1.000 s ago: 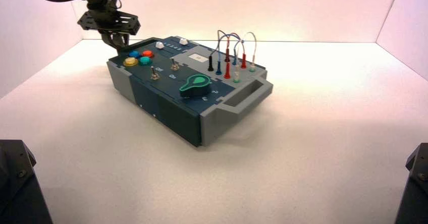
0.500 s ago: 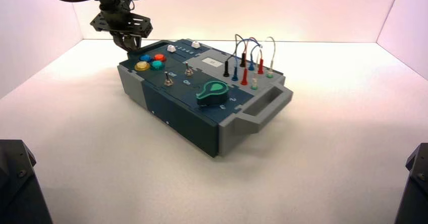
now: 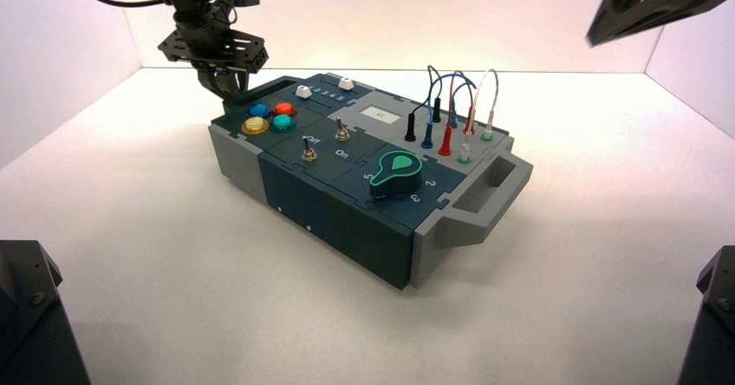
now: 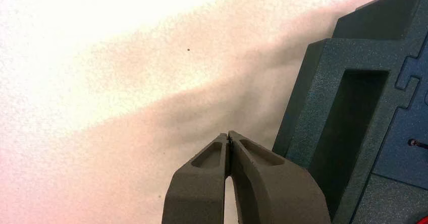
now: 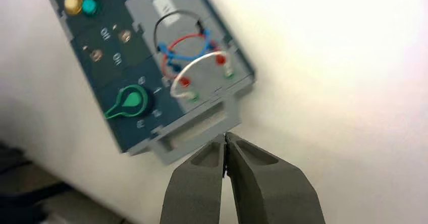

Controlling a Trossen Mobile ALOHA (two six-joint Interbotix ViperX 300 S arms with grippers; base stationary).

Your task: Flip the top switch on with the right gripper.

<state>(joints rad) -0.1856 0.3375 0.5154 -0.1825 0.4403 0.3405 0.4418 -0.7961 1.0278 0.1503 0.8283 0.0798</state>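
Nearer me slides the box (image 3: 295, 181) (right claw (image 5: 225, 135), pinched empty, arriving overhead); hasty reaching might snag wires (image 3: 451, 99) or knock the wrong switch (image 3: 309, 151), its twin (image 3: 342, 131) being so close.

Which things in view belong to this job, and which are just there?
Job:
- right claw, above the table beyond the box's grey handle
- top switch, nearer the grey section

Just there:
- other toggle
- four coloured buttons
- green knob
- wires
- left claw, at the box's far-left end
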